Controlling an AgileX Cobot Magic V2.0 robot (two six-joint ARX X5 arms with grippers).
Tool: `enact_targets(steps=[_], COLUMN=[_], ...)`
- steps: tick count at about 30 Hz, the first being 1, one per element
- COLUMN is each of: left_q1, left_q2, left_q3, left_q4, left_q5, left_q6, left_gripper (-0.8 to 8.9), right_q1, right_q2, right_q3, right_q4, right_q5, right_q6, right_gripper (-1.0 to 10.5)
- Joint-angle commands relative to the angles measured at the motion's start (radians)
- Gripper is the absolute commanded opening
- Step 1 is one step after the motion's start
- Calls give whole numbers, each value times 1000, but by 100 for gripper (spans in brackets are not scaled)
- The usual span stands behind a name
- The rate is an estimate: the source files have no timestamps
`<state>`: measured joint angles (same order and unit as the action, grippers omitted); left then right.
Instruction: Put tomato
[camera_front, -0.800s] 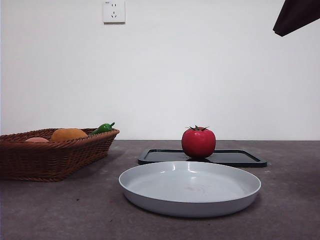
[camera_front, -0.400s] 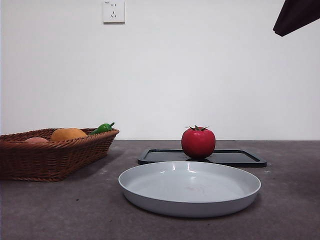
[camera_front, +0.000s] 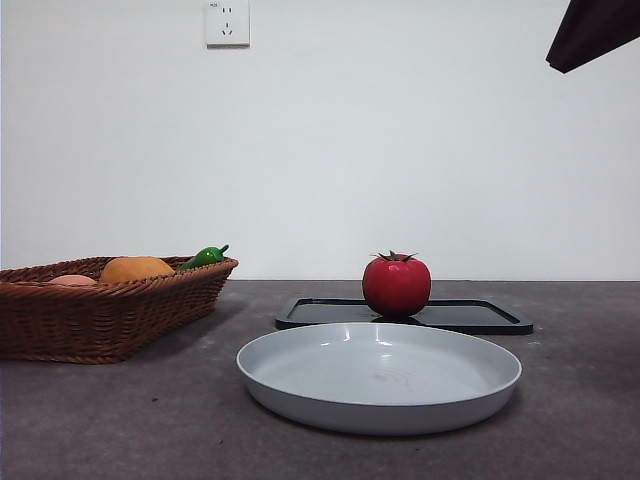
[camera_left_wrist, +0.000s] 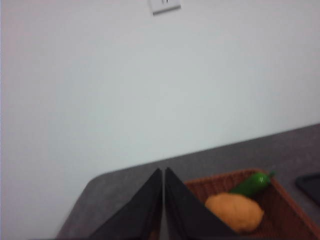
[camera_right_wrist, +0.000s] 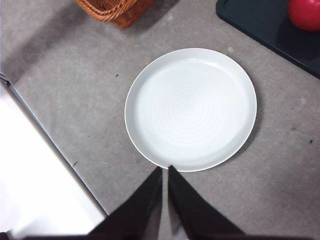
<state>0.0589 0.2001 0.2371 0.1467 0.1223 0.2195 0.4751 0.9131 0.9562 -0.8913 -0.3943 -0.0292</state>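
The tomato (camera_front: 397, 286) sits upright on the black tray (camera_front: 480, 317) at the back of the table, its green calyx on top, nothing touching it. Just in front of the tray lies a white plate (camera_front: 300, 400), bare inside. Seen from the front, the wicker basket (camera_front: 90, 320) stands out at nine o'clock from the plate, holding an orange fruit (camera_front: 137, 268) and a green chili pepper (camera_front: 206, 256). The right gripper (camera_right_wrist: 165, 170) hangs high above the near rim of the plate, its two black jaws pressed together with nothing between them; from its own camera the tomato (camera_right_wrist: 305, 12) lies far off at about one o'clock, well apart from it. The left gripper (camera_left_wrist: 163, 172) hovers over the basket side, jaws likewise closed and empty, pointing toward the wall with its socket (camera_left_wrist: 165, 5), well away from the tomato.
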Motion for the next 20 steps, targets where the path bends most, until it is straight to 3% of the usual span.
enact_targets(steps=[1,9,20], left_q1=[7,10,10], left_q2=[-41,-136,-197], left_q3=[-56,-154,-190], left_q4=[2,-87,-233], left_q5=[-3,-66,-71], left_q6=[6,5,5], left_gripper=[7,7,7], right_q1=[6,6,6], right_q2=[5,5,5], right_q3=[9,9,9], right_q4=[10,10,9], right_q5=[-5,-5,-5], right_q6=[-5,-5,-5], right_gripper=[9,9,9])
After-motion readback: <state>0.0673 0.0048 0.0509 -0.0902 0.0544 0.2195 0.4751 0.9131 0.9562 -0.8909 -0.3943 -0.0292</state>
